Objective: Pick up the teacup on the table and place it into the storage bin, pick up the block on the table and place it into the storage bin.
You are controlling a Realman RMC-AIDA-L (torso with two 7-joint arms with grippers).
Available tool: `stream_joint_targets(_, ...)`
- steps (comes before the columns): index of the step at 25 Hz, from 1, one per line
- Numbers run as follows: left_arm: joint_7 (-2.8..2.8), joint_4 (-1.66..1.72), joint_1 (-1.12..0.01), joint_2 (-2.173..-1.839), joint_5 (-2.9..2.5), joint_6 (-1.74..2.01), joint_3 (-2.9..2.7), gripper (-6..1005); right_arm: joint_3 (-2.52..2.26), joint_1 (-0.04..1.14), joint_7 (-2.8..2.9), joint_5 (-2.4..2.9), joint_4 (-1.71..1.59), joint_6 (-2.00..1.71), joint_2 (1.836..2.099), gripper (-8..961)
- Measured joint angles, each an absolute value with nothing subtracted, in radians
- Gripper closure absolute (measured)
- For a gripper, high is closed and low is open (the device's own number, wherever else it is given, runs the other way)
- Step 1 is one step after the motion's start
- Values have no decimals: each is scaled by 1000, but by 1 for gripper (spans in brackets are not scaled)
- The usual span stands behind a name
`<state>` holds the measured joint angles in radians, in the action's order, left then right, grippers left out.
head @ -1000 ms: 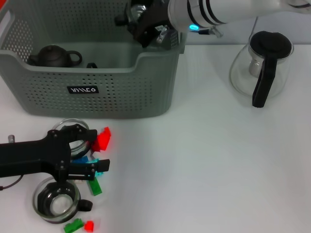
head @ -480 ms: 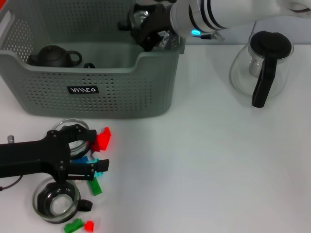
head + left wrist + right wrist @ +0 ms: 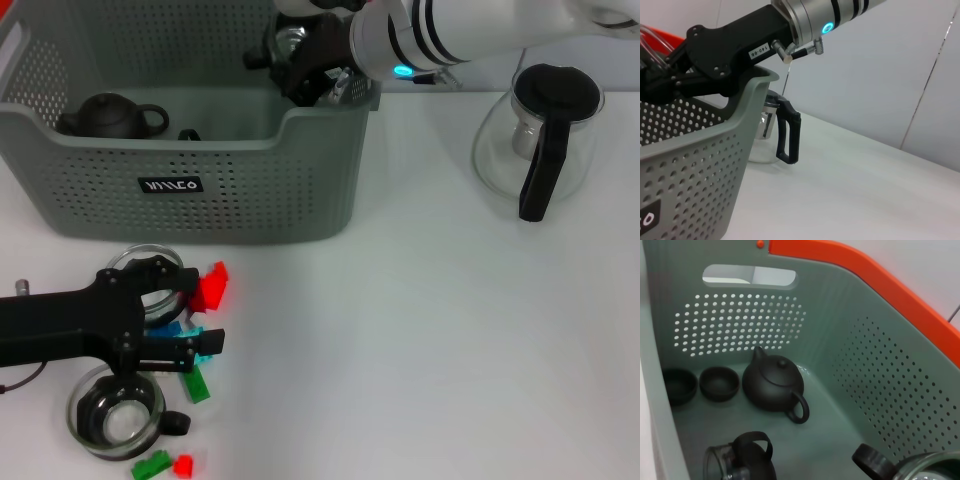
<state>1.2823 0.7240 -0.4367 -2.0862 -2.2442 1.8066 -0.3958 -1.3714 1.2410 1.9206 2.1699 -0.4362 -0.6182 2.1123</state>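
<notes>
The grey-green storage bin [image 3: 200, 185] stands at the far left; it also shows in the right wrist view [image 3: 880, 370]. My right gripper [image 3: 303, 62] is over the bin's inner right corner, shut on a glass teacup [image 3: 291, 39] with a black handle [image 3: 867, 458]. Another glass teacup [image 3: 740, 462] lies in the bin. My left gripper [image 3: 203, 316] hangs open above the table in front of the bin, beside a glass teacup [image 3: 146, 282]. Around it lie a red block [image 3: 210, 287], a green block [image 3: 195, 385] and a cyan block [image 3: 207, 341]. A second table teacup [image 3: 115, 415] stands nearer.
A dark teapot [image 3: 108, 115] and two dark small cups [image 3: 719, 383] are in the bin. A glass pitcher [image 3: 540, 130] with a black handle stands at the far right, and shows in the left wrist view [image 3: 785, 132]. Small green and red blocks [image 3: 163, 465] lie at the front edge.
My right gripper has moved a little to the right and lower over the bin with the glass teacup. The left arm has not moved.
</notes>
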Motion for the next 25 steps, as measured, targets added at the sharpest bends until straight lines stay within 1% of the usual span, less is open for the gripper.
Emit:
stream_joint_targets(4, 1282, 724, -436, -2086, -2244, 1807, -396, 50, -1371, 1239, 1922, 2169, -436, -617, 2112, 893)
stream_joint_targets(14, 1282, 724, -436, -2086, -2244, 1809, -396, 50, -1371, 1230, 1925, 2169, -441, -616, 2111, 775)
stream_joint_targets(25, 1282, 724, -434, -2086, -2244, 1810, -396, 50, -1371, 1228, 1925, 2169, -461, -621, 2109, 536)
